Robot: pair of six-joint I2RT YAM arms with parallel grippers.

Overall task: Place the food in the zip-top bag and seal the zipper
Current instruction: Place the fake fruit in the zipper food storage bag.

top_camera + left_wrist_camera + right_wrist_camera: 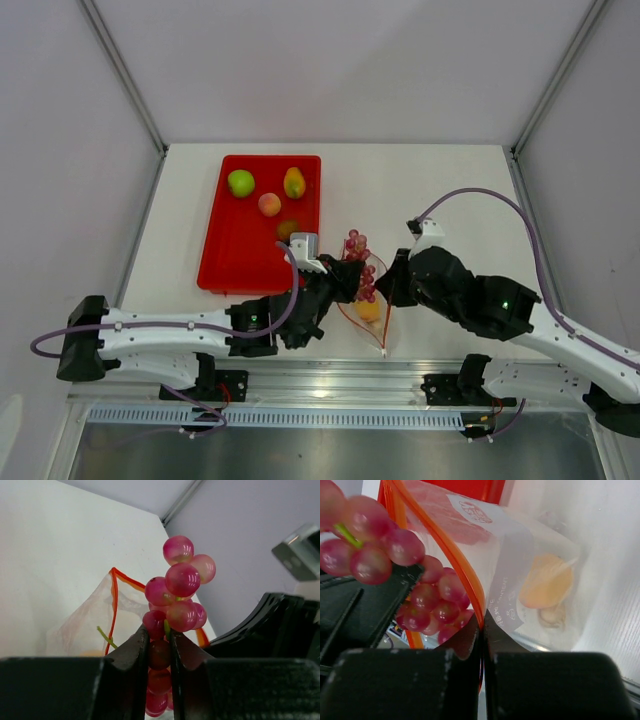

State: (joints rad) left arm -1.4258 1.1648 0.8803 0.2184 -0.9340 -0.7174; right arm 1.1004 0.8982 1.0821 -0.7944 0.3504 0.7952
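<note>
My left gripper (157,630) is starting to open on the dark red grape bunch (181,580) at the open mouth of the clear zip-top bag (380,335). My right gripper (482,622) is shut on the bag's orange-red zipper (455,555), pinching the mouth edge on the right side. Inside the bag lie an orange (547,582) and a pale bulb (551,616). In the top view the grape bunch (360,262) hangs between the two grippers, partly hidden by the left fingers.
The red tray (215,262) lies at the left rear with a green apple (240,183), a peach (269,204), a mango (294,183) and a kiwi (288,229). Both arms meet near the table's middle.
</note>
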